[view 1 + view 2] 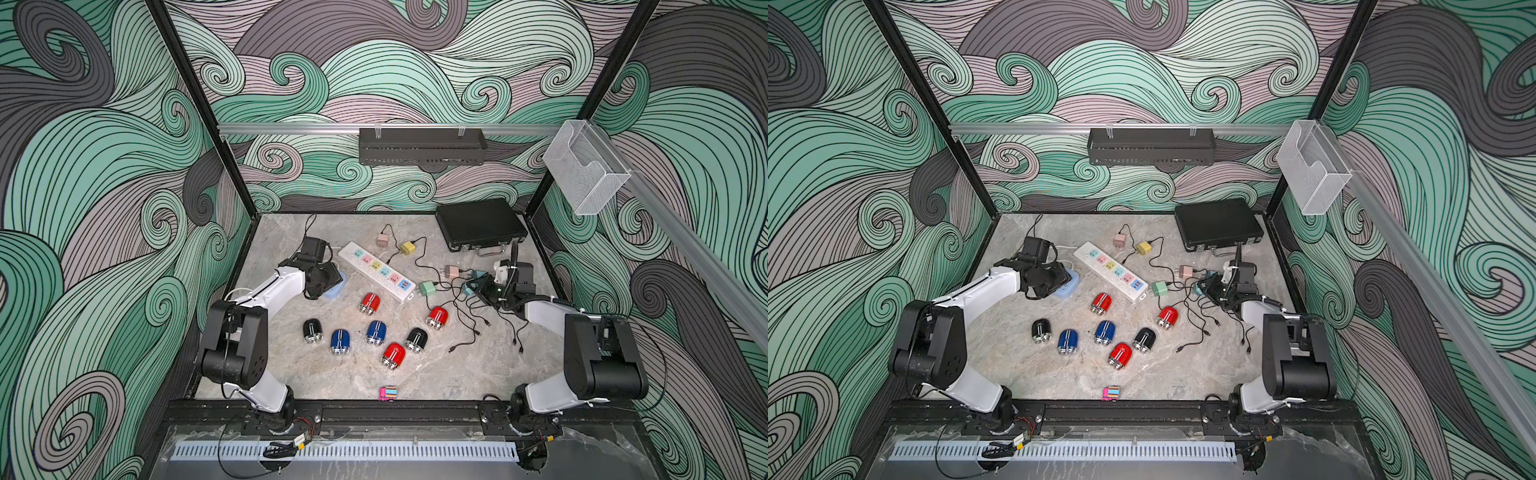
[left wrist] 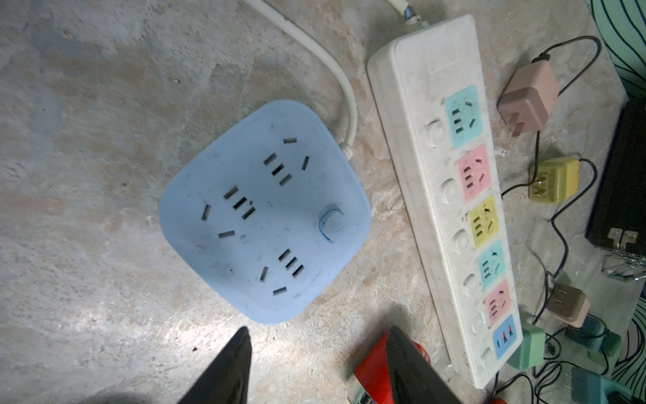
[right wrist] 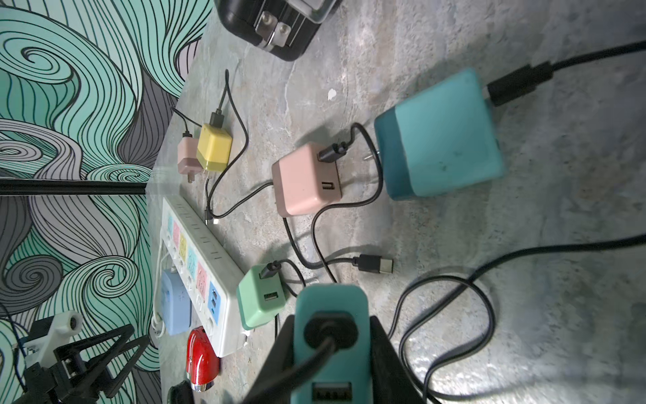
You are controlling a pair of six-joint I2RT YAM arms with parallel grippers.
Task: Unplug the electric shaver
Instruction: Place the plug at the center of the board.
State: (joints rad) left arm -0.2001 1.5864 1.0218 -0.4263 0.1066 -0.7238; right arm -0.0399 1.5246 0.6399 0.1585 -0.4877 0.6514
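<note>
On the back wall, a black mesh basket point(image 1: 422, 145) is hung from the rail; what it contains cannot be seen. Further right, a white wire-mesh holder point(image 1: 586, 170) is fixed on the side rail, and below it a black case point(image 1: 480, 222) is laid closed on the table point(image 1: 291, 374), so its inside is hidden.

At the table's left part, the left gripper point(image 2: 318, 332) is held above a light-blue socket block point(image 2: 265, 210), its fingers apart and nothing between them. Just beside the block, a white power strip point(image 1: 376, 272) is laid slantwise. Right of the strip, a pink charger point(image 3: 306, 180), a green charger point(image 3: 262, 297) and loose black cables point(image 1: 465, 320) are spread, standing between the electric shavers point(image 1: 376, 332) and the right gripper point(image 3: 332, 318), which is closed on a teal charger point(image 3: 330, 300) with one cable plugged into it.

The electric shavers, seven in number, are laid flat in the middle of the table, in front of the strip. Their long axes run roughly front to back, and the silver heads are turned toward the front edge, most of them slightly leftward.
</note>
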